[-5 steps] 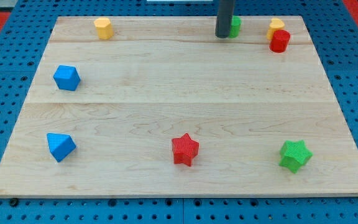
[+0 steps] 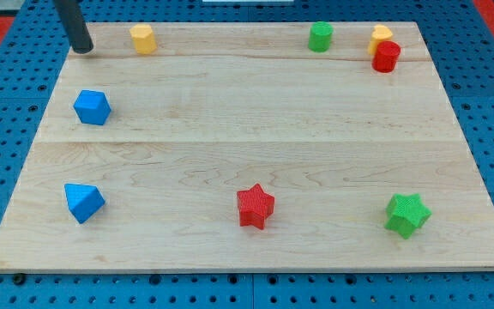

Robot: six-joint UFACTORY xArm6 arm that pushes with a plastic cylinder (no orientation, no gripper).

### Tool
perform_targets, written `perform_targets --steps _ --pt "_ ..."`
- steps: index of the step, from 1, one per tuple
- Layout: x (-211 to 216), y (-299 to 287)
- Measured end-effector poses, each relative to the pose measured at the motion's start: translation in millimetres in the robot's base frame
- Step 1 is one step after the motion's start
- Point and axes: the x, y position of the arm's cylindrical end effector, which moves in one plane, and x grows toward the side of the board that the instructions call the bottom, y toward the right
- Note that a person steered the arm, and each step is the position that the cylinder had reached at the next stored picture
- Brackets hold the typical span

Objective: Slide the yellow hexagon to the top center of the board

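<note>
The yellow hexagon (image 2: 142, 39) stands near the board's top left, along the top edge. My tip (image 2: 82, 50) rests on the board's top left corner, a short way to the left of the hexagon and not touching it. The dark rod rises from there out of the view's top.
A green block (image 2: 320, 37) sits at the top, right of centre. A second yellow block (image 2: 381, 35) and a red block (image 2: 386, 57) touch at the top right. Two blue blocks (image 2: 92, 107) (image 2: 84, 202) sit at the left. A red star (image 2: 256, 206) and a green star (image 2: 406, 214) sit near the bottom.
My tip has moved far left along the top edge, from beside the green block to the top left corner. No block has moved.
</note>
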Motion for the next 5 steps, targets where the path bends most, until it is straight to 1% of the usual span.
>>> perform_targets --steps 1,2,3,4,5 --pt "-2.9 58.8" --pt "-21.5 63.9" --pt "-21.5 62.2" --pt "-22.0 102.6" --pt "-22.3 114.9"
